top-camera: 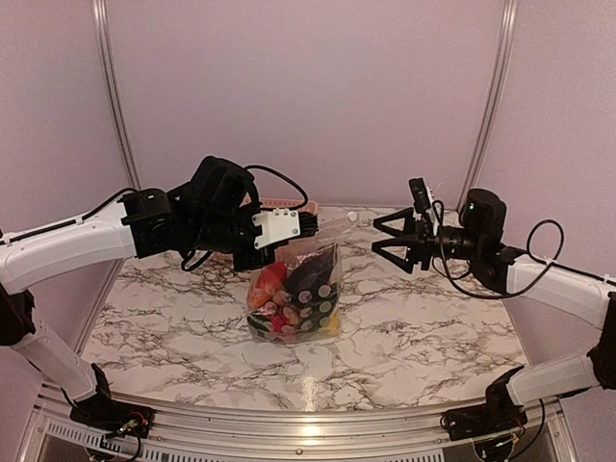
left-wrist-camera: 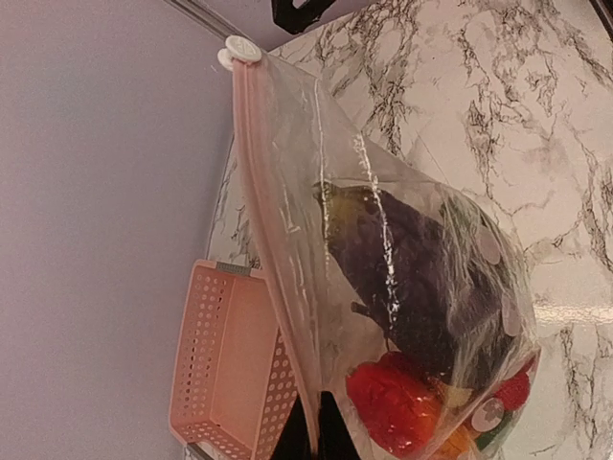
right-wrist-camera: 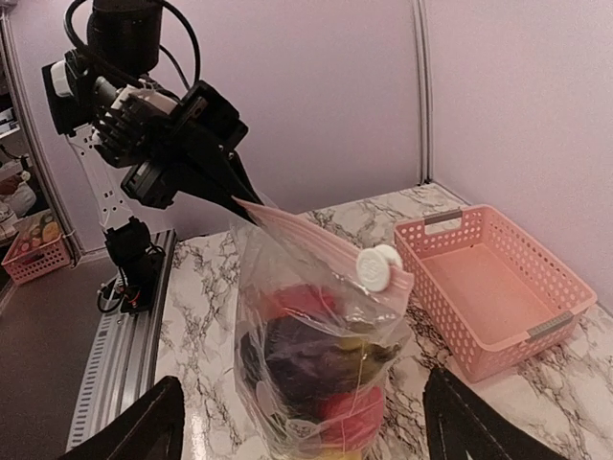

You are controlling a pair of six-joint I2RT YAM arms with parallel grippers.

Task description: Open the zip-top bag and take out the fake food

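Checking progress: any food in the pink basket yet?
No, the pink basket is bare; the fake food sits inside the zip-top bag.

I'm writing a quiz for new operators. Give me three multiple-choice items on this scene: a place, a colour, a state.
1. Where is the fake food? A in the pink basket; B inside the zip-top bag; C gripped bare in the right tool.
2. What colour is the bag's slider? A blue; B black; C white.
3. How is the right tool? A open, apart from the bag; B shut on the bag; C shut on the slider.
Answers: 1 B, the pieces show through the clear plastic; 2 C, it is a white tab at the strip's end; 3 A, it is spread wide, with a gap to the bag.
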